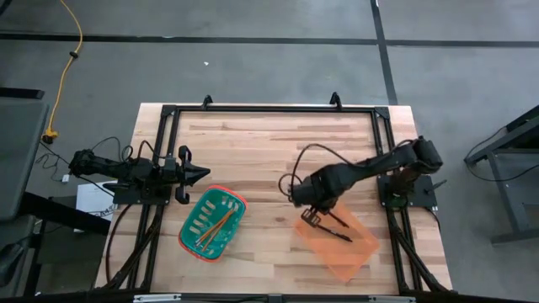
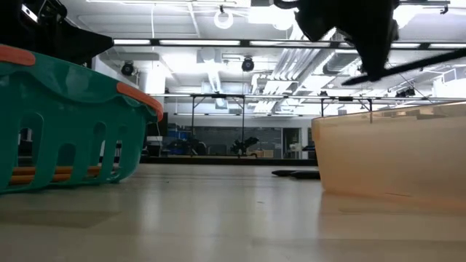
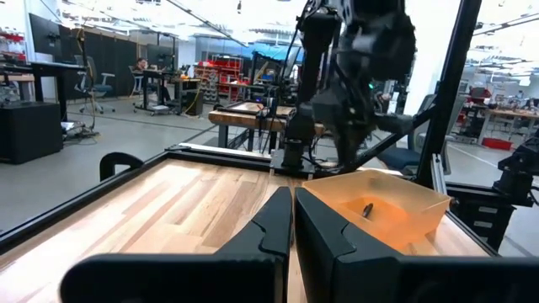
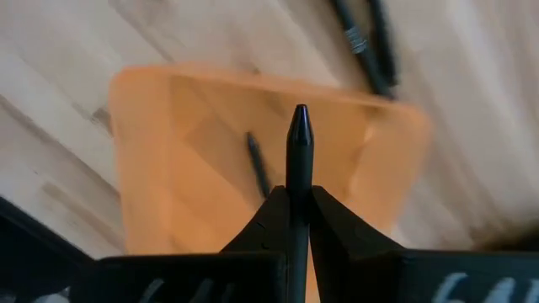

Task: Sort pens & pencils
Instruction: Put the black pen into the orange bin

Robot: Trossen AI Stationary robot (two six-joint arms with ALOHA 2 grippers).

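The right gripper (image 4: pixel 299 198) is hovering above the orange bin (image 1: pixel 337 244) near the table's front right edge, its jaws pressing together on a dark pen (image 4: pixel 299 143). One pen (image 4: pixel 257 164) is already lying inside the bin, and two more pens (image 4: pixel 366 42) are resting on the bare wood (image 1: pixel 253 151) just beyond the bin's rim. To the left, the teal basket (image 1: pixel 212 222) with its orange rim is holding the orange pencils (image 1: pixel 217 227), which are lying diagonally on its floor. Farther back at the left edge, the left gripper (image 1: pixel 199 174) is waiting over the table, its jaws sitting together with nothing between them.
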